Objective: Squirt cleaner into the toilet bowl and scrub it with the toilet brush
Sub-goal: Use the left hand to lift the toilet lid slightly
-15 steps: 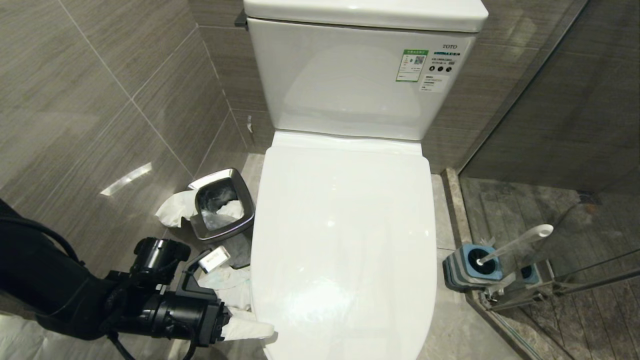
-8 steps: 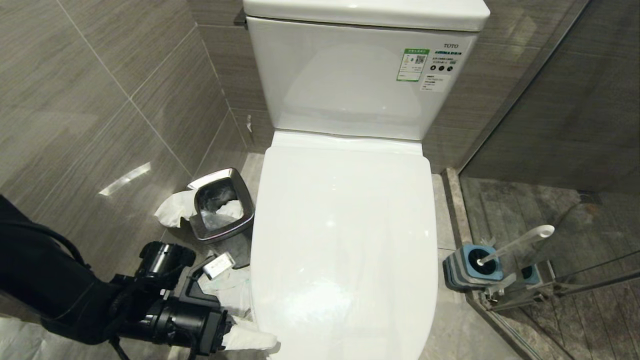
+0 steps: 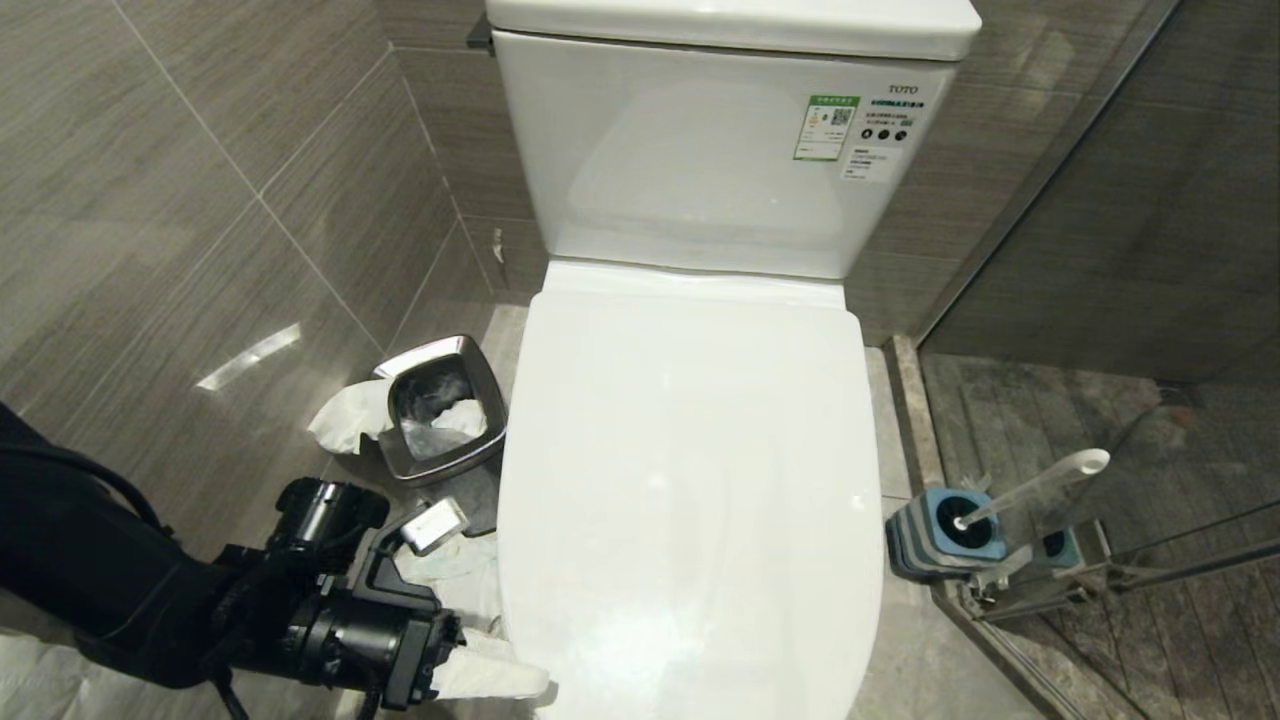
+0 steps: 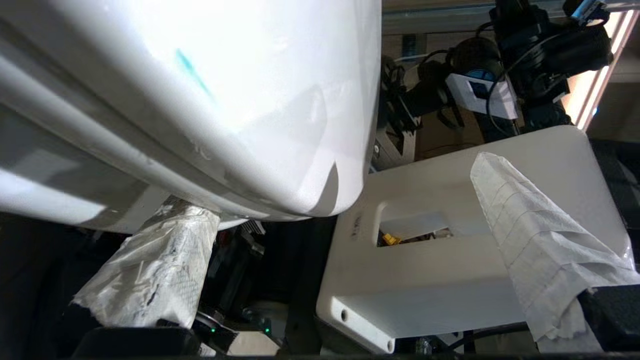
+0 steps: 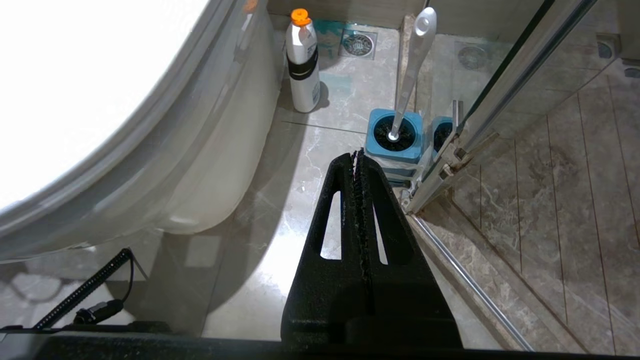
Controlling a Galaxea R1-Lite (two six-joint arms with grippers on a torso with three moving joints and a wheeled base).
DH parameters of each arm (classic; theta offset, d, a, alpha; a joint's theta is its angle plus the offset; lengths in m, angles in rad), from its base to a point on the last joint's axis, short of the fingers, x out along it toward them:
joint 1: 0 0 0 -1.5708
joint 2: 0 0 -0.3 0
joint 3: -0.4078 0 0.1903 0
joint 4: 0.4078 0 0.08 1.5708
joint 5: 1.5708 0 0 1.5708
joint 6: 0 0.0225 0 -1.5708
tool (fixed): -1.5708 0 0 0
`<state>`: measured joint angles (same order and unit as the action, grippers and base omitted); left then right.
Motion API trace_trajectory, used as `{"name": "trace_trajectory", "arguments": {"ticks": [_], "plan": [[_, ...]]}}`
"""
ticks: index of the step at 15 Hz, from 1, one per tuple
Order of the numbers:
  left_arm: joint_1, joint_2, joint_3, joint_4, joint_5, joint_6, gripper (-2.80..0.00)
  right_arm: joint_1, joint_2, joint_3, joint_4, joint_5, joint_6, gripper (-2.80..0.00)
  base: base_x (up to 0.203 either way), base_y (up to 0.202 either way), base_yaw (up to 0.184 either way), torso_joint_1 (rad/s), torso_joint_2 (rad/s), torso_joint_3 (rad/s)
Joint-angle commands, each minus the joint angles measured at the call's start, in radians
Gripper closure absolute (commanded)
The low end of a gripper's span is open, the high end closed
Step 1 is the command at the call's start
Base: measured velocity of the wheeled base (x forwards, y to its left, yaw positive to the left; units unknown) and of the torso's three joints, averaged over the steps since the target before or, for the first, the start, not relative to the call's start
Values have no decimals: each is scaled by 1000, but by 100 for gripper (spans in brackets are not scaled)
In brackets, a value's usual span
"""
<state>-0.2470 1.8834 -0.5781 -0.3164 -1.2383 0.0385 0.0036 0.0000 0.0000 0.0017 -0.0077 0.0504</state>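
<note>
White lid [image 3: 690,480] covers the bowl; left gripper [image 3: 490,668] spread at its front-left edge; right gripper [image 5: 359,157] pressed together near the brush [image 5: 411,75].

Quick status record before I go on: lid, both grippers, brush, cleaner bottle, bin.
lid: down, bowl hidden
left gripper: open, low at the toilet's front left edge, fingers wrapped in white tissue, one just under the rim
right gripper: shut, empty, over the floor short of the brush
brush: upright in its blue holder, handle leaning toward the glass door
bottle: white, orange cap, standing on the floor beside the toilet base
bin: steel, left of the toilet, tissue inside and beside it
</note>
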Motion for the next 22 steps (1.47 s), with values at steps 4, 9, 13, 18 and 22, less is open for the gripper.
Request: {"name": "trace_trajectory", "arguments": {"ticks": [4, 9, 13, 18, 22], "plan": [[35, -32, -21, -26, -21, -21, -280, 0, 2, 0, 0, 0, 0, 0, 0, 0, 0, 0, 0, 0], [66, -88, -19, -27, -58, -65, -280, 1, 2, 0, 0, 0, 0, 0, 0, 0, 0, 0, 0, 0], [112, -141, 6, -26, -117, -75, -280, 0, 2, 0, 0, 0, 0, 0, 0, 0, 0, 0, 0, 0], [127, -192, 45, -27, -189, -75, -280, 1, 2, 0, 0, 0, 0, 0, 0, 0, 0, 0, 0, 0], [97, -227, 53, -23, -224, -75, -280, 0, 2, 0, 0, 0, 0, 0, 0, 0, 0, 0, 0, 0]]}}
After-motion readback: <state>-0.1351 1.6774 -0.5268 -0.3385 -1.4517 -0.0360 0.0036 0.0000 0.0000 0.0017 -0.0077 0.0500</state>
